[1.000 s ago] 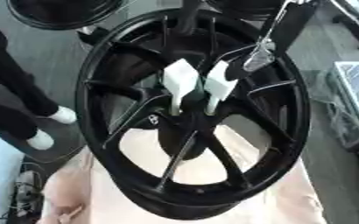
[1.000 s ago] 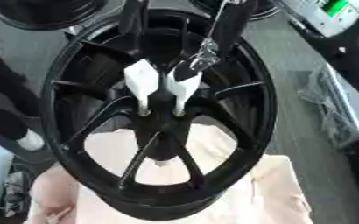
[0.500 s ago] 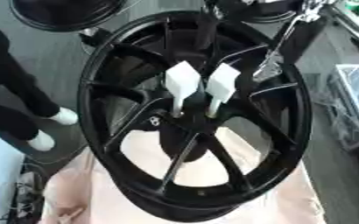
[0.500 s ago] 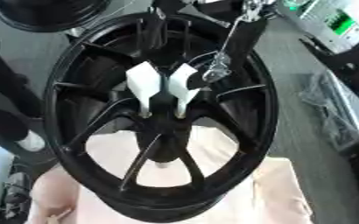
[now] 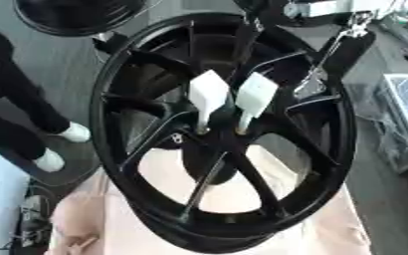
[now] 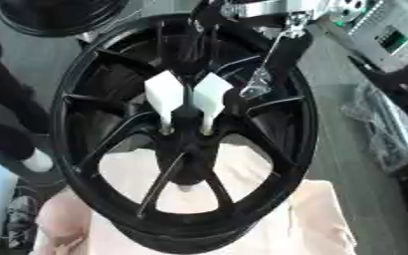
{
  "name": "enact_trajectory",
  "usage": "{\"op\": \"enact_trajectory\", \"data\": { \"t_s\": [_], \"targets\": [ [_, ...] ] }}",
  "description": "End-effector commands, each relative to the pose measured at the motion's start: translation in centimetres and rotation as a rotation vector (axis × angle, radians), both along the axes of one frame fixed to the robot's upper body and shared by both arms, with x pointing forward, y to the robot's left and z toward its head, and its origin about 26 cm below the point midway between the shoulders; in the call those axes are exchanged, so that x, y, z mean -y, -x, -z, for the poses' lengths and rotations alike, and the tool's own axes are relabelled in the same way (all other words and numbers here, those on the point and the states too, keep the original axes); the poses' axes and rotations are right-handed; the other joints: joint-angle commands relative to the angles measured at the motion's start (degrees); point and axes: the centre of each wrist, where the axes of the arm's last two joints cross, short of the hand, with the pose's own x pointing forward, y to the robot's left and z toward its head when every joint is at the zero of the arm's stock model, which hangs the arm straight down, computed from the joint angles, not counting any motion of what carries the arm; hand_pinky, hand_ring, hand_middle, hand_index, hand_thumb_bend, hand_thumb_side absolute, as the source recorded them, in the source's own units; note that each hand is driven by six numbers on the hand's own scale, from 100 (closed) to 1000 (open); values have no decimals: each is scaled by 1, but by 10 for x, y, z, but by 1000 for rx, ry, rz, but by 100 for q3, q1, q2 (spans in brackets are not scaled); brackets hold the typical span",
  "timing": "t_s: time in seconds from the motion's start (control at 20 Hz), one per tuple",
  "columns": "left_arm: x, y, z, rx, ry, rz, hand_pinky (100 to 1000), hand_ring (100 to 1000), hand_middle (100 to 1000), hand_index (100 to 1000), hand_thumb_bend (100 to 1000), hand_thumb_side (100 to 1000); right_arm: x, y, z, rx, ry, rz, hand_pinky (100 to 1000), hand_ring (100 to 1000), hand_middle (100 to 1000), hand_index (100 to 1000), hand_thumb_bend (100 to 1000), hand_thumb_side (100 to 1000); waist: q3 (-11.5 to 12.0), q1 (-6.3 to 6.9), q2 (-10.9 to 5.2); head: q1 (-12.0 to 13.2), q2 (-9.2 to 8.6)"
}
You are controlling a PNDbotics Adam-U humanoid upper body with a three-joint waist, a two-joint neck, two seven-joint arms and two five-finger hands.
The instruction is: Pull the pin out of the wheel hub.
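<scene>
A big black metal wheel (image 5: 138, 164) with thin spokes fills most of the view. It rests on a pale pink cloth (image 6: 321, 219) that is spread under it, and it looks tipped up so its open face points at the camera.

In the middle of the wheel is the dark round hub (image 5: 212, 137). Two white pins with wide flat tops (image 5: 209, 94) (image 5: 256, 95) stick up out of the hub, side by side. Each one has a thin white stem that goes down into the hub, so both pins are in place. The flat tops are close together but do not touch.

The robot's right hand (image 5: 310, 84) comes in from the top right on a thin black and silver arm (image 5: 351, 42). Much of it shows, with black fingers over the upper part of the wheel, above and to the right of the right-hand pin. It does not touch that pin and it holds nothing. Its fingers are spread apart.

Another black wheel (image 5: 77, 15) lies at the top left, partly cut off by the edge. A person in dark trousers and white shoes (image 5: 68, 132) stands on the grey floor (image 6: 33, 60) at the left, away from the wheel. At the right there is a see-through plastic thing (image 5: 403, 119) on the floor, and in the right eye view a pale box with a small green screen (image 6: 386, 35) sits at the top right
</scene>
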Motion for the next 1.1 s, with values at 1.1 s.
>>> {"op": "enact_trajectory", "data": {
  "t_s": [1.1],
  "targets": [
    [0, -1, -16, 39, -19, 18, 738, 822, 784, 797, 100, 575, 5, -11, 14, 153, 269, -210, 837, 673, 632, 766, 440, 100, 85, 29, -24, -44, -75]
  ]
}}
